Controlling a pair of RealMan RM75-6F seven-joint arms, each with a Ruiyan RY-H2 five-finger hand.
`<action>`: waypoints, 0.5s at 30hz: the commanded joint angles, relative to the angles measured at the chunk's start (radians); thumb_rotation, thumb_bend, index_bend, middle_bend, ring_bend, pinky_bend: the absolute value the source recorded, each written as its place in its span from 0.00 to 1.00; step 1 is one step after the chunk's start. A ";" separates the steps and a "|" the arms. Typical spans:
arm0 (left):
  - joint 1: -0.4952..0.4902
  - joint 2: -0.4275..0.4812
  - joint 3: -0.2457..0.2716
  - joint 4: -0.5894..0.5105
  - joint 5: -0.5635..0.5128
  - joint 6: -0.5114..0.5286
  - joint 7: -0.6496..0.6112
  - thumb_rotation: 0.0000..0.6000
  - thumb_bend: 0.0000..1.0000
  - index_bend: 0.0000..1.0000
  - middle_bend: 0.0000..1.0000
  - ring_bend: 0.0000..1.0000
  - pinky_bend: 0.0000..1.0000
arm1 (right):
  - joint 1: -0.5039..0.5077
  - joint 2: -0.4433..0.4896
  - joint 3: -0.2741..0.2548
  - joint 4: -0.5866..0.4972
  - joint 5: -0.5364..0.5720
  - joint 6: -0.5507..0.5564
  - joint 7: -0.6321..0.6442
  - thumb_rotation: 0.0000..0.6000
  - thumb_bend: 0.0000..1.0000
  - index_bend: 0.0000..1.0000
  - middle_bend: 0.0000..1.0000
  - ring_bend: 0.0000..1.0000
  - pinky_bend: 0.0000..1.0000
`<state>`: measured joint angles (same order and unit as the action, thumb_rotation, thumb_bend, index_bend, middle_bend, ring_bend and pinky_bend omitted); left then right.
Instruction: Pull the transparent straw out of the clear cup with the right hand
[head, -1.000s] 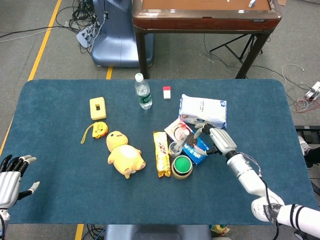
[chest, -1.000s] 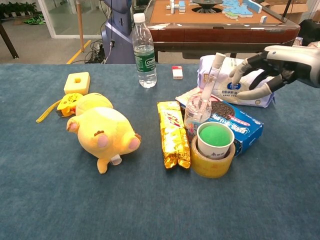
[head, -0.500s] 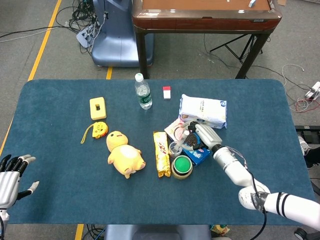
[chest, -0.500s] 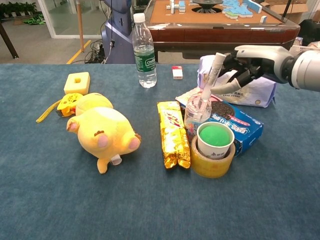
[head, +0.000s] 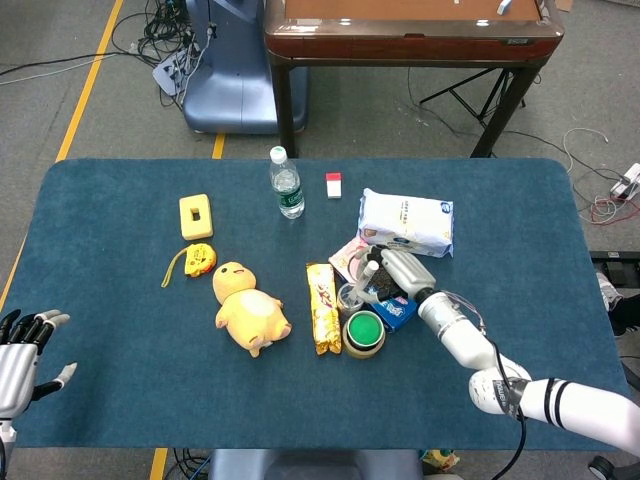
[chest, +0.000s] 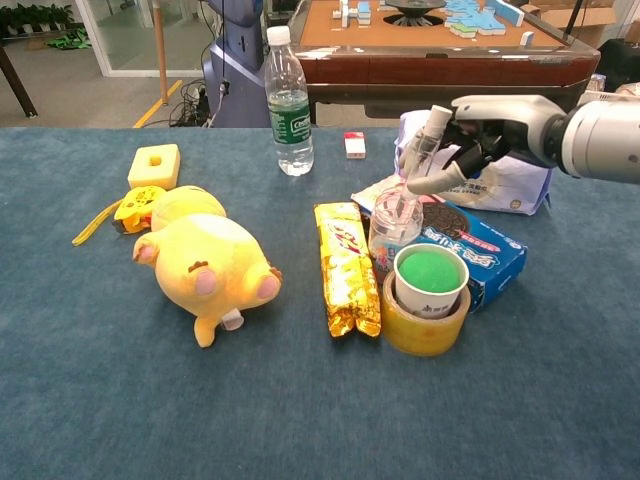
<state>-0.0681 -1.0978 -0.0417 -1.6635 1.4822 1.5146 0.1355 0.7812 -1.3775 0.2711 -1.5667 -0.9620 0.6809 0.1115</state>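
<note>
The clear cup (chest: 393, 228) (head: 351, 297) stands upright in the middle of the blue table. The transparent straw (chest: 418, 160) (head: 366, 275) leans out of it toward the upper right. My right hand (chest: 480, 135) (head: 405, 272) hovers at the straw's upper part, its thumb (chest: 432, 181) under the straw and its other fingers behind it, below the tip, still apart. I see no firm pinch on the straw. At the table's near left edge, my left hand (head: 25, 350) hovers with its fingers spread and nothing in it.
Crowding the cup are a green-topped cup in a tape roll (chest: 428, 285), a blue cookie box (chest: 485, 255) and a yellow snack bar (chest: 346, 265). A white tissue pack (head: 406, 222) lies behind, a water bottle (chest: 289, 100) further back, and a yellow plush (chest: 205, 255) to the left.
My right hand has moved left from over the tissue pack to the straw's upper end, and its fingers have curled in around it. The left hand has stayed put.
</note>
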 joint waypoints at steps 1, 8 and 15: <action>0.001 0.000 -0.001 0.000 -0.001 0.002 -0.002 1.00 0.24 0.24 0.21 0.16 0.05 | 0.003 0.000 -0.004 0.004 0.006 0.000 -0.002 1.00 0.34 0.50 0.25 0.14 0.26; 0.001 -0.001 -0.001 0.001 -0.001 -0.001 0.001 1.00 0.24 0.24 0.21 0.16 0.05 | 0.006 -0.004 -0.010 0.012 0.007 -0.006 0.012 1.00 0.35 0.51 0.25 0.14 0.26; 0.002 -0.001 -0.001 0.000 -0.002 -0.002 0.002 1.00 0.24 0.24 0.21 0.16 0.05 | 0.008 -0.010 -0.019 0.024 0.003 -0.009 0.021 1.00 0.39 0.53 0.27 0.14 0.26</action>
<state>-0.0665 -1.0992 -0.0428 -1.6632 1.4797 1.5135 0.1371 0.7892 -1.3873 0.2527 -1.5427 -0.9594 0.6720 0.1327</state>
